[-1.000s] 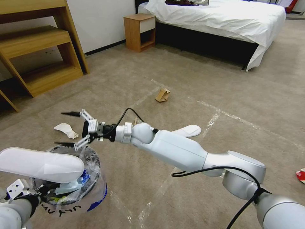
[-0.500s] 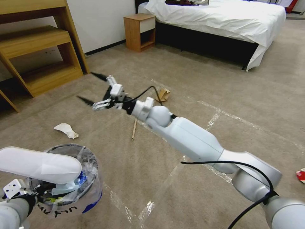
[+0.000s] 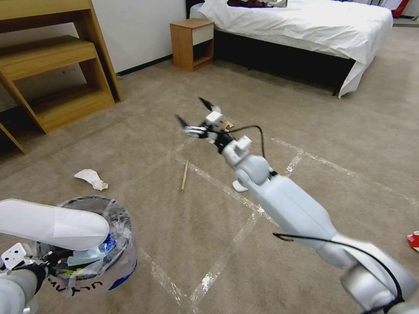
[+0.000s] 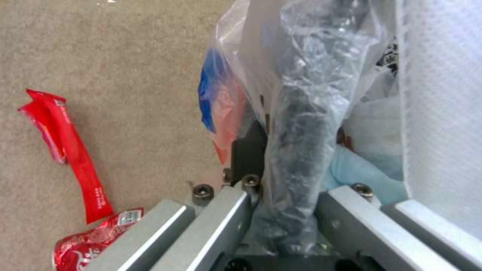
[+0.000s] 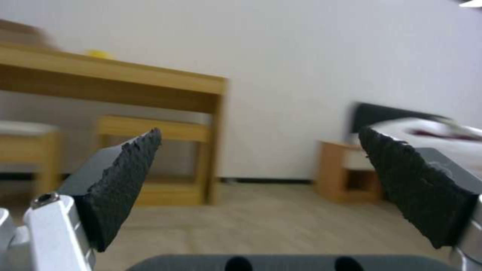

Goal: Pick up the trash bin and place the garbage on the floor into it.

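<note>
The trash bin (image 3: pixel 89 244) sits low at the robot's left, with the left hand (image 4: pixel 286 210) clamped right on its rim, black wall and crinkly liner pinched together in the left wrist view. It's a small bucket, so probably light, but that plastic liner looks slippery, and a rim pinch could let the bin swing or the bag slide. Gripping wall plus bag together like this seems the safest hold. One white slipper (image 3: pixel 52 224) lies across the top of the bin rather than down inside, so it might tip off if the bin tilts.

The right hand (image 3: pixel 195 114) is up in the air well above the floor (image 3: pixel 174 244), its fingers spread wide and holding nothing, roughly over the area near the cardboard.

Count of what's left on the carpet, as far as can be seen:
- one crumpled white paper (image 3: pixel 91 179), soft, easy to squash and pinch anywhere
- one thin wooden stick (image 3: pixel 185 175), stiff and lying flat, fiddly; best taken across the middle
- one folded brown cardboard (image 3: pixel 226 126), mostly hidden behind the right hand
- one more white slipper (image 3: pixel 239 186), only its tip peeking out from behind the right arm; flat and floppy, grab an edge
- red wrappers: one (image 3: pixel 412 241) at the far right of the head view, plus two (image 4: pixel 70 150) beside the bin in the left wrist view, thin and slick.
</note>
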